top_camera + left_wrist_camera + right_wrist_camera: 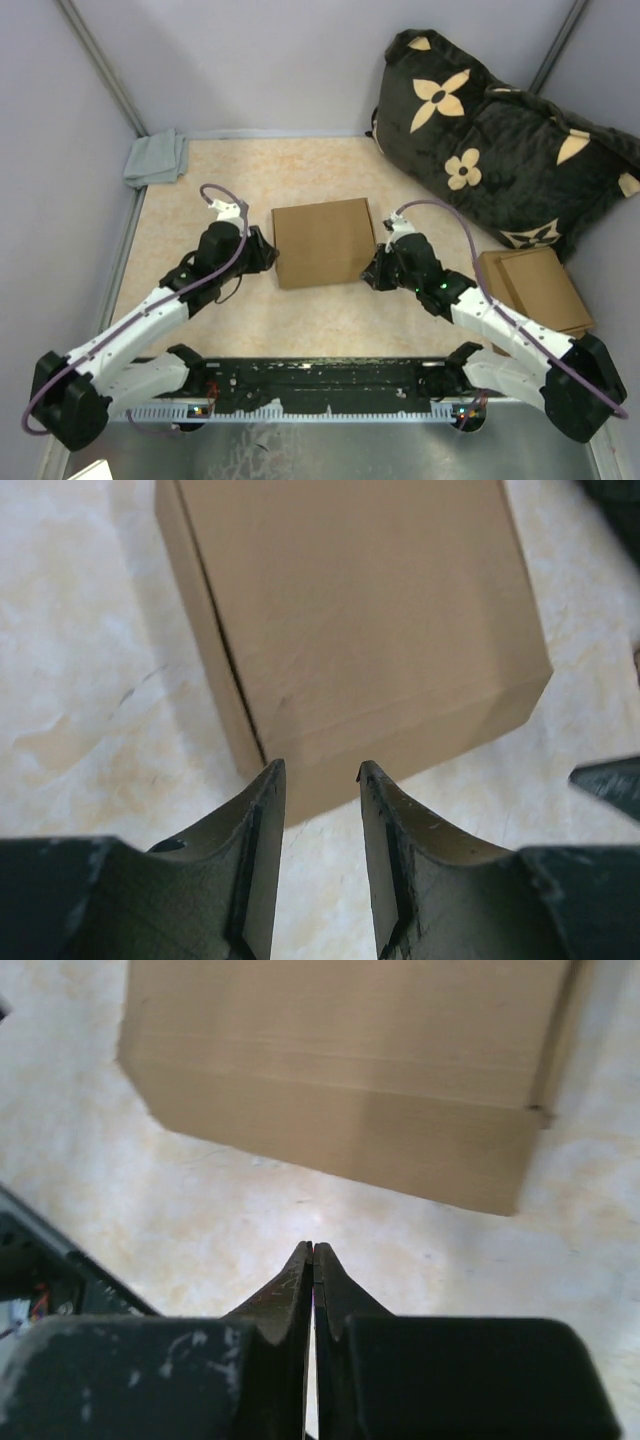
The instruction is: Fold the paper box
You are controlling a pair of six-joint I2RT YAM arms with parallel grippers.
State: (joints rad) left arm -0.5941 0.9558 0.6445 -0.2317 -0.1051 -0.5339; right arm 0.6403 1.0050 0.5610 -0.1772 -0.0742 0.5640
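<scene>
Two grippers flank the paper box (323, 242), which lies closed mid-table (210, 190) between them. Left gripper (318, 772), jaws narrowly parted, sits just beside the box's near-left corner. Right gripper (313, 1247), jaws pressed together and empty, sits slightly farther off.

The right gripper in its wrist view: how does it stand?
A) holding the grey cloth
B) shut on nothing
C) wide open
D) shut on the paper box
B: the fingers of the right gripper meet with no gap, and the paper box lies apart beyond them.
</scene>
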